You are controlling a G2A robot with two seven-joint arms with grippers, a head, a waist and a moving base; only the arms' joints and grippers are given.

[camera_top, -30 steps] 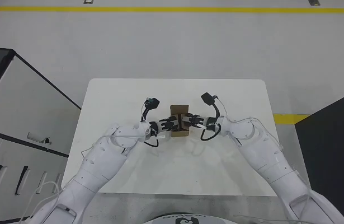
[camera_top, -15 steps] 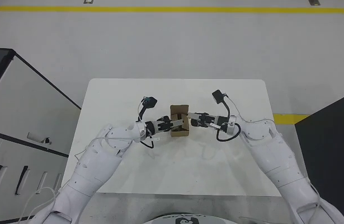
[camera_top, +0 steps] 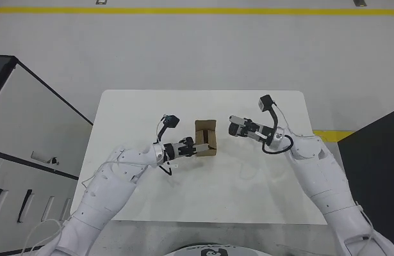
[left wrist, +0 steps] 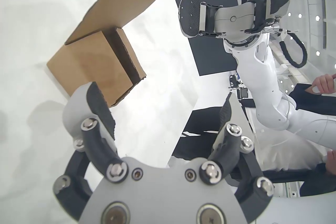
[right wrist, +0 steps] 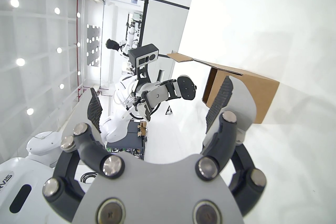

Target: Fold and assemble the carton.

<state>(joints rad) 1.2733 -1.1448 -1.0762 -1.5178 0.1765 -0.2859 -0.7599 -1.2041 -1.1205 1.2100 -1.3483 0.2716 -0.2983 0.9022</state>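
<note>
Noted a small brown cardboard carton (camera_top: 205,137) lying about midway across the white table (camera_top: 267,185), only partly assembled, with one flap (left wrist: 126,1) raised and standing open and dark interior showing at the open end. Found the right gripper (camera_top: 234,126) just off the carton's far right side, clear of the cardboard, fingers spread wide, holding nothing. Found the left gripper (camera_top: 193,148) at the carton's near left corner, fingers likewise spread, nothing between them. Could not tell whether one fingertip touches the cardboard.
</note>
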